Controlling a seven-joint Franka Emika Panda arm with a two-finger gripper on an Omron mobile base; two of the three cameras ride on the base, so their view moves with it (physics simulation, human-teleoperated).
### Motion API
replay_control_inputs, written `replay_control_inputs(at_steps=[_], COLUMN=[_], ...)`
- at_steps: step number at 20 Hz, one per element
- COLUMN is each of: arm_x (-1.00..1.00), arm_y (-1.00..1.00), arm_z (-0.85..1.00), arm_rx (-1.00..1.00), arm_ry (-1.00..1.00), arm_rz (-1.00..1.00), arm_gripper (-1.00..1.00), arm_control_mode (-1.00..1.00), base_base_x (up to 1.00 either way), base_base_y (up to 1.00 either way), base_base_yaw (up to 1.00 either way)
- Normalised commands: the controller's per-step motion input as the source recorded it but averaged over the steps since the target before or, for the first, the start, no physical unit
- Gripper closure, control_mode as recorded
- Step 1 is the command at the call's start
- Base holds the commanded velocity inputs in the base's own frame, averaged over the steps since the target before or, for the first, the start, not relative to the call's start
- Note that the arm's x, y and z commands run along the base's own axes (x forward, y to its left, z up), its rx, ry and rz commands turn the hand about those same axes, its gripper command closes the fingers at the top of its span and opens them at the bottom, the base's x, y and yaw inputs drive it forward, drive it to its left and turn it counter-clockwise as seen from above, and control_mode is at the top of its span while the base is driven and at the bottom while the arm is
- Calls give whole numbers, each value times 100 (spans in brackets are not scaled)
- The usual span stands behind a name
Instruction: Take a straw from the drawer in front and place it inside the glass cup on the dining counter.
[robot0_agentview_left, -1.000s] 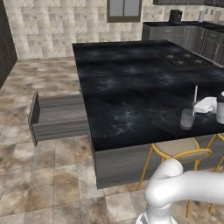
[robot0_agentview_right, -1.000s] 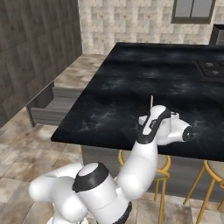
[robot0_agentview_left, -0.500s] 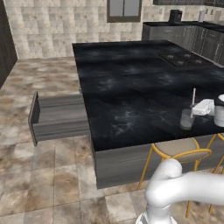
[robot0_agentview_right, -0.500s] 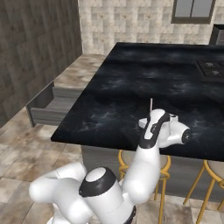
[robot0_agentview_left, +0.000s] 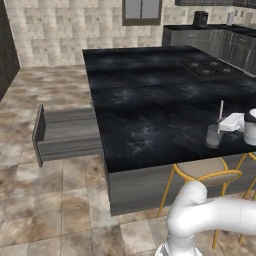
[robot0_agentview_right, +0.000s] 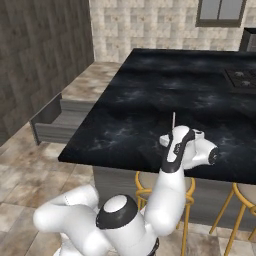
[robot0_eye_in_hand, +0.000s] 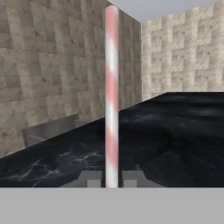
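The gripper (robot0_eye_in_hand: 111, 178) pinches the straw (robot0_eye_in_hand: 111, 94) between its two finger tips, and the straw stands upright, its upper end rising above the hand. In the left base view the gripper (robot0_agentview_left: 231, 122) is just beside the glass cup (robot0_agentview_left: 214, 135), which stands near the front edge of the dining counter (robot0_agentview_left: 150, 95), toward its right end. Whether the straw's lower end is already inside the cup cannot be told. To do the step well, the robot should probably keep the straw vertical, centre it over the cup's mouth, lower it slowly, and release only when the rim supports it. The drawer (robot0_agentview_left: 65, 134) stands open at the counter's left side.
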Motion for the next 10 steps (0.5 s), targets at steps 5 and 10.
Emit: replay_control_inputs(at_steps=[5,10], arm_x=[16,22], arm_y=[-4,-7], arm_z=[0,0], arm_rx=[0,1], arm_ry=[0,0], arm_rz=[0,0], arm_gripper=[100,100], arm_control_mode=[-100,-100], base_base_x=[0,0], base_base_y=[0,0], base_base_yaw=[0,0])
